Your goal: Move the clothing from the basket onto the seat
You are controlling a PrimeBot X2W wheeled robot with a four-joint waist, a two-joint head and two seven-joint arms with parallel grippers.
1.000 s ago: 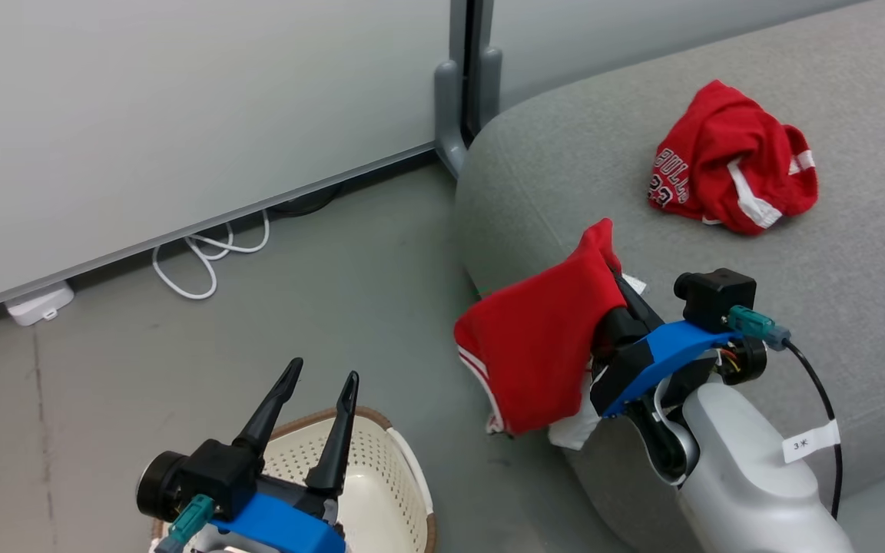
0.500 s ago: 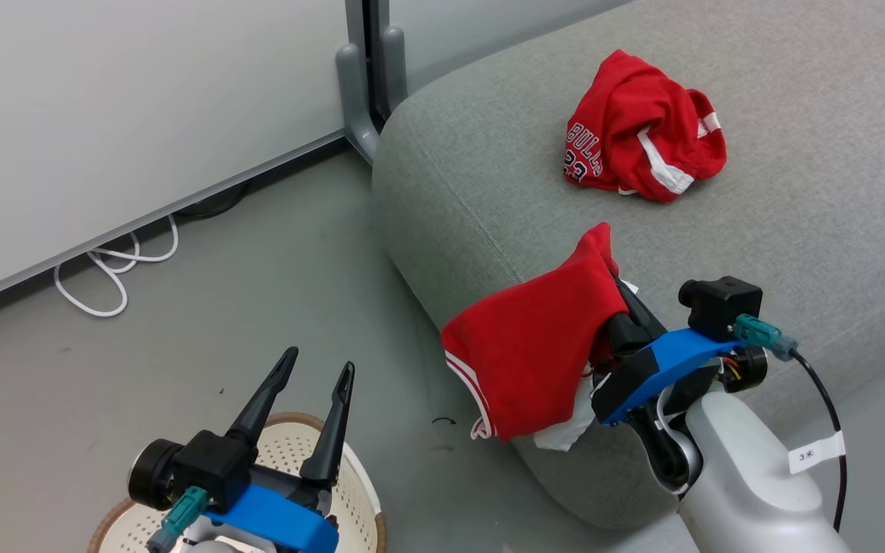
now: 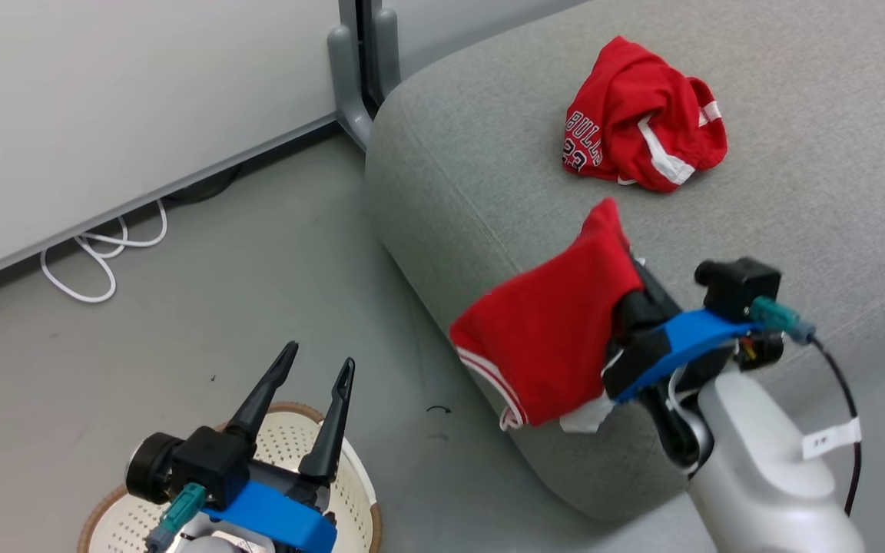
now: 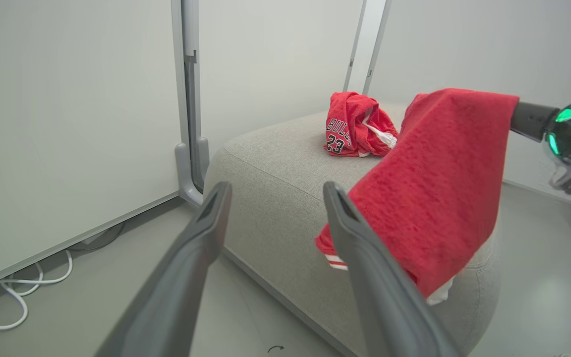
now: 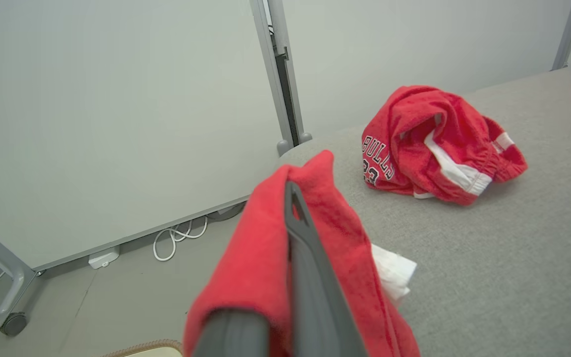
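The held garment is brought a little further in over the seat than a second ago; the head camera is swung as well.

In the head view, the red cloth is seen pinched by the right hand, draped over its fingers and hanging past the seat's front edge, while the lettered garment is already laid on the cushion, apart from it; the left hand is held spread above the basket, in whose visible part no red cloth is seen. In the left wrist view, the spread fingers are shown holding nothing. In the right wrist view, the fingers are pressed together with cloth folded around them, above the cushion. A release onto the seat is judged to be what remains.
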